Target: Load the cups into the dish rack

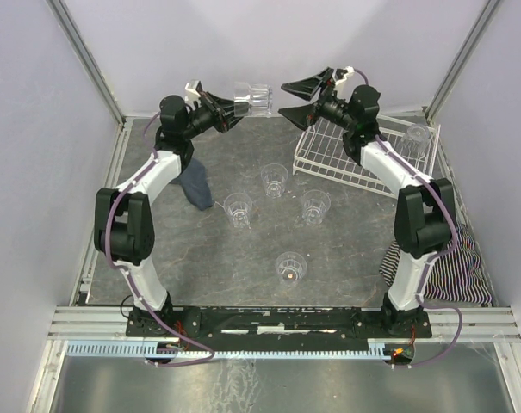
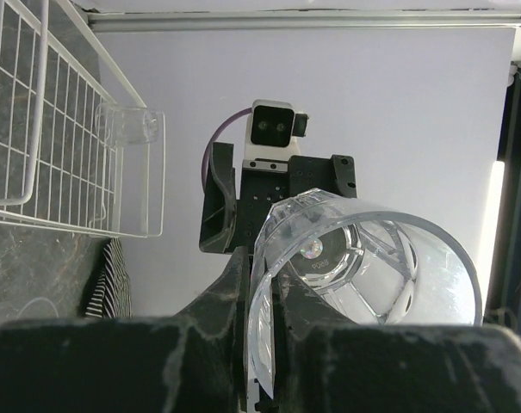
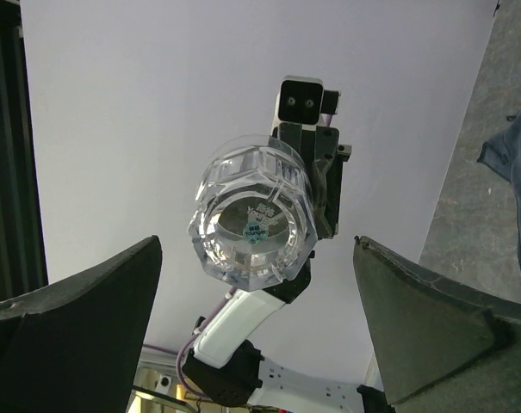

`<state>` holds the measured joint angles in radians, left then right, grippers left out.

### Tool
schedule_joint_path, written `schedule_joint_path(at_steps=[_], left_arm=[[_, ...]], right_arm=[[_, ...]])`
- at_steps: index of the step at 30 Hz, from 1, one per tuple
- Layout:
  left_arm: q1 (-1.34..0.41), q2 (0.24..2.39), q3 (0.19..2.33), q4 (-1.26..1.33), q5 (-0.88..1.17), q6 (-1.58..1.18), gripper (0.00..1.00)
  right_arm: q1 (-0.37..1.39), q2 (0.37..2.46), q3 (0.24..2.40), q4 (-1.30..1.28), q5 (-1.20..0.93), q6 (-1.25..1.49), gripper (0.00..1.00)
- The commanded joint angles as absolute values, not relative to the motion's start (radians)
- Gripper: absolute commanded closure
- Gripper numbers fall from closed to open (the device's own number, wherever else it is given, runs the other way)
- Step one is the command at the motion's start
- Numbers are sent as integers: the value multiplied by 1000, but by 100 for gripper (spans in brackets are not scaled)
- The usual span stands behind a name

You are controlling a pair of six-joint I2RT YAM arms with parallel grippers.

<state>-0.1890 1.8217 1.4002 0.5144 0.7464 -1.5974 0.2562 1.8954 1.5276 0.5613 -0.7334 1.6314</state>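
Grey mottled tabletop [image 1: 243, 249], walled in pale lilac. Top external view: four loose cups [image 1: 274, 179] stand upright and apart on the table mid-field. A fifth, the racked cup [image 1: 418, 138], sits at the right-hand end of the white wire dish rack [image 1: 316, 153] at right rear. The sixth, the raised cup [image 1: 251, 96], lies sideways in the air before the back wall, clamped by the left gripper [image 1: 237, 105]. The right gripper [image 1: 282, 100] faces it from just beside, jaws spread wide, holding nothing. Blue cloth [image 1: 195, 185] beside the left arm; striped cloth [image 1: 467, 267] at the right near corner. Left wrist view: here the grip itself is seen close up. The fingers [image 2: 234, 344] pinch one wall of the raised cup at its rim, one inside and one outside, mouth toward the lens. The rack shows at left with the racked cup against its side wires; part of a loose cup shows at the lower left edge. Right wrist view: only here does the raised cup's faceted base, bearing a small label, face the lens. It hangs ahead of the gap between two wide-spread black fingers [image 3: 79, 318], touching neither; the rack is out of frame.
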Motion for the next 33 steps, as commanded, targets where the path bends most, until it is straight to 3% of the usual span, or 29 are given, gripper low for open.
schedule_joint_path(at_steps=[1,17,20,27,33], left_arm=[[-200,1826,1417,594,778,-1647,97],[-207,1837,1387,594,783,-1635,97],[-207,1838,1388,595,784,-1634,97],[-207,1850,1382,599,787,-1635,97],[-207,1858,1395,573,781,-1608,95]], right_arm=[[284,1919,1590,620,-748,1657,0],[339,1978,1649,651,-745,1688,1],[342,1982,1644,652,-746,1690,7],[349,2001,1665,658,-772,1704,40],[353,1992,1643,644,-776,1694,94]])
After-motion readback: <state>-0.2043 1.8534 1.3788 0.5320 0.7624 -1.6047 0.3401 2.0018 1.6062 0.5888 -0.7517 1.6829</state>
